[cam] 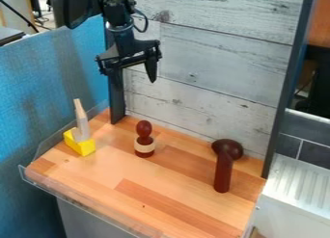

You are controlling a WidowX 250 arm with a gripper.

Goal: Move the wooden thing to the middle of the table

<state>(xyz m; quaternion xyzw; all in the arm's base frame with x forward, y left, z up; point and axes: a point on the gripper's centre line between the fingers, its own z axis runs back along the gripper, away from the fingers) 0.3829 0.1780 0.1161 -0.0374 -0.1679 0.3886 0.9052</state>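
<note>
Pale grey planks rise right behind the back edge of the wooden table. Two dark wooden pieces share the surface, and I cannot tell which one is meant. The banded piece, upright with a round top and a pale ring, sits toward the back edge, left of its midpoint. The round-headed piece is near the back right corner, its head close to the planks and its handle pointing toward the front; whether it stands or lies is unclear. Close to the left edge is a yellow block with a pale upright part, well apart from the banded piece. A clear rim borders the left and front edges. Dark posts frame the planks, the left one meeting the table near the back left corner. Above the back left part hangs the black gripper, its fingers spread wide with a gap between them
</note>
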